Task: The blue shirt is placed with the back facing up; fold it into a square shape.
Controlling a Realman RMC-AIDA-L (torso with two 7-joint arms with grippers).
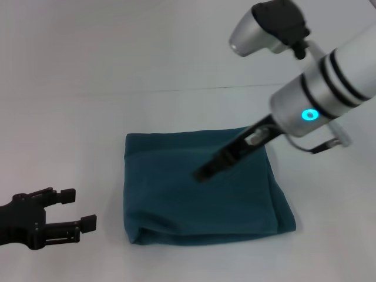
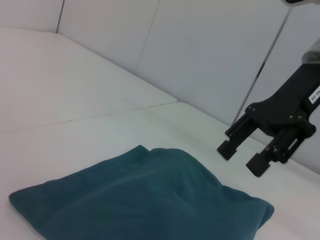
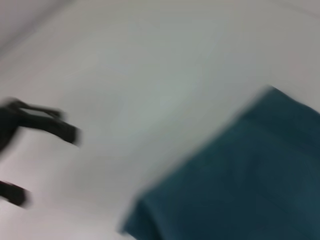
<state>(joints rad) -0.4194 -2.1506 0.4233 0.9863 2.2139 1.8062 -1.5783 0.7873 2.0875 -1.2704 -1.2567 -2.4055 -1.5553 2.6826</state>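
The blue shirt (image 1: 200, 194) lies folded into a rough square on the white table; it also shows in the left wrist view (image 2: 140, 195) and the right wrist view (image 3: 250, 185). My right gripper (image 1: 201, 174) hangs over the shirt's middle, a little above the cloth. In the left wrist view the right gripper (image 2: 242, 157) is open with nothing between its fingers. My left gripper (image 1: 79, 208) sits low at the table's near left, apart from the shirt, open and empty. The right wrist view shows the left gripper (image 3: 35, 150) blurred, off the shirt's side.
The white table (image 1: 70, 117) spreads bare around the shirt. A seam line (image 1: 176, 89) crosses it behind the shirt. White wall panels (image 2: 200, 55) stand beyond the table.
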